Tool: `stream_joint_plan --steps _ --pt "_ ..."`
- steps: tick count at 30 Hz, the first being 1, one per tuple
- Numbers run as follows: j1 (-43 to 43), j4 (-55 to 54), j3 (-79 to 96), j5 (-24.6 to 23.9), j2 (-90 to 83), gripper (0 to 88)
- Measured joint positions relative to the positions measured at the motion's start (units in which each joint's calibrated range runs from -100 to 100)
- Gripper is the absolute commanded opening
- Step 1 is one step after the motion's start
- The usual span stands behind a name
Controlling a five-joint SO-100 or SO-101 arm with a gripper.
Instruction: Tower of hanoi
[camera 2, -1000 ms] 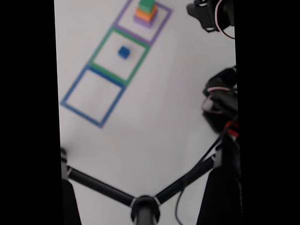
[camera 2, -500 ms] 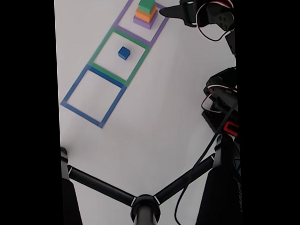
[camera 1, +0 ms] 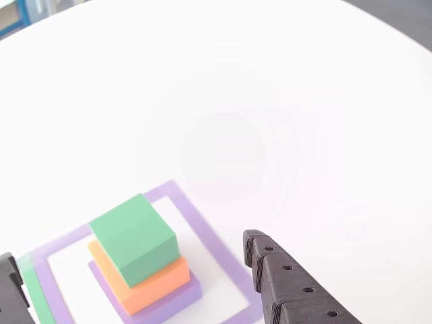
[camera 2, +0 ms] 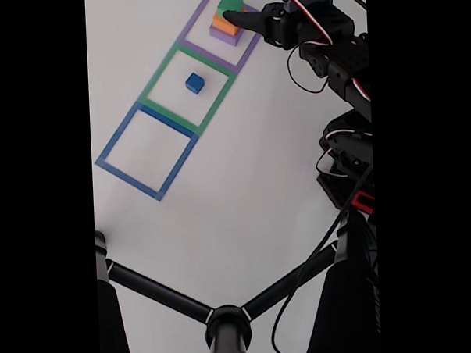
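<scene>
- Stack of three blocks noted inside the purple taped square point(camera 2: 249, 41) at the top of the fixed view: green block point(camera 2: 230, 2) on orange block point(camera 2: 223, 25) on purple block point(camera 2: 223, 37)
- In the other view we see the same stack: green block point(camera 1: 133, 239) sits turned a little on the orange block point(camera 1: 164, 283), which rests on the purple block point(camera 1: 177, 302)
- Blue block point(camera 2: 195, 83) sits alone on the desk point(camera 2: 244, 184) inside the green taped square point(camera 2: 159, 73), well apart from the stack
- Blue taped square point(camera 2: 113, 142) lies below it in the fixed view
- Gripper point(camera 2: 233, 17) reaches in from the right of the fixed view, its dark tip over the stack's right side
- In the other view we record the jaws wide open and holding nothing: one finger point(camera 1: 287, 287) at lower right beside the stack, the other at the lower left edge, with the stack between them
- Neither finger touches a block
- Black tripod legs point(camera 2: 226, 317) cross the bottom of the fixed view
</scene>
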Motion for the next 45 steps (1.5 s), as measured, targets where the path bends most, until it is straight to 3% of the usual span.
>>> stream_joint_plan --steps 4,24,45 --pt "0.00 -10.51 2.70 0.00 5.66 43.2" --pt "0.00 -37.56 1.22 0.59 31.32 43.4" --pt "-2.37 -47.59 -8.27 0.59 47.78 41.9"
